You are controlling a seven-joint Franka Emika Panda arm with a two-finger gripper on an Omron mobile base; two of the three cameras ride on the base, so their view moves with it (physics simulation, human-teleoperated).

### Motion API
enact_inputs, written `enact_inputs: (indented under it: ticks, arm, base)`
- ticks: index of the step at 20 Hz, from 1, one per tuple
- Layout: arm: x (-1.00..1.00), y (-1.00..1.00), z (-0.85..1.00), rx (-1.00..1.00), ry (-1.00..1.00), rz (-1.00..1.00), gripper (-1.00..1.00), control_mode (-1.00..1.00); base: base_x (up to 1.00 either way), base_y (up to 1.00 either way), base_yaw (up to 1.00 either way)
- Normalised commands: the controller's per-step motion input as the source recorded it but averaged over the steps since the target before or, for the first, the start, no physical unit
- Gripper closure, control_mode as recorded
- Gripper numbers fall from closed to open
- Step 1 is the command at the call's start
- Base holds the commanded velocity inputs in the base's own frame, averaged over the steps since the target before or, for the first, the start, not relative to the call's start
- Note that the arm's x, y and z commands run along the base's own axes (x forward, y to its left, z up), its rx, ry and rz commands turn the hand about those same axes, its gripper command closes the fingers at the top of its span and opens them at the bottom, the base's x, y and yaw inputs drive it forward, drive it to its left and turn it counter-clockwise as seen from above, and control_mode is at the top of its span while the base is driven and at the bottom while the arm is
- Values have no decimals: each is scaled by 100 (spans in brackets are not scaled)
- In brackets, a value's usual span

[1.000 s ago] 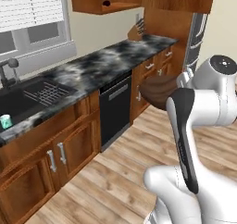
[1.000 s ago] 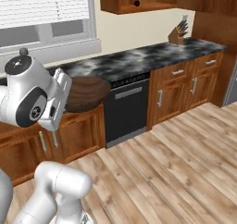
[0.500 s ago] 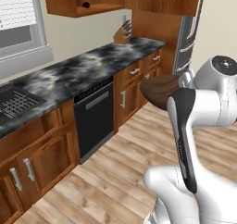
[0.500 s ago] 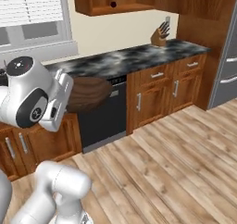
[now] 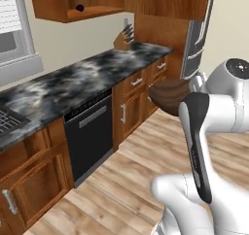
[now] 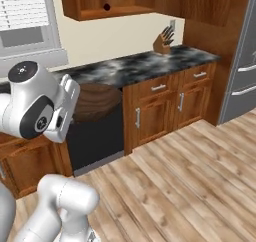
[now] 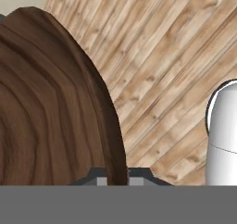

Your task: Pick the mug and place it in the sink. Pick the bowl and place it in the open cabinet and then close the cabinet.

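The dark-brown wooden bowl (image 5: 170,95) rides in the air beside the robot's white arm, above the plank floor (image 6: 190,181) and in front of the lower cabinets (image 6: 165,111). In the hand view its rim sits pinched between the two dark finger tips of the gripper (image 7: 118,177), which is clamped tight on it. Ahead, the open wall cabinet (image 5: 78,3) hangs over the black marbled counter (image 5: 82,78), a small dark round object (image 5: 80,8) on its shelf. A knife block (image 6: 163,42) stands on the counter's far end, near the steel refrigerator (image 6: 242,71).
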Motion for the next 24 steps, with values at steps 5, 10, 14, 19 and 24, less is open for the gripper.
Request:
enact_inputs:
  ticks: [5,10,14,19,24]
  arm:
    - [0,0,0,0,0,0,100,100]
    - [0,0,0,0,0,0,100,100]
    - [0,0,0,0,0,0,100,100]
    - [0,0,0,0,0,0,100,100]
    - [0,0,0,0,0,0,100,100]
  base:
    - [93,0,0]
    - [80,-7,2]
    - [69,-1,0]
    - [69,2,0]
    - [61,-10,1]
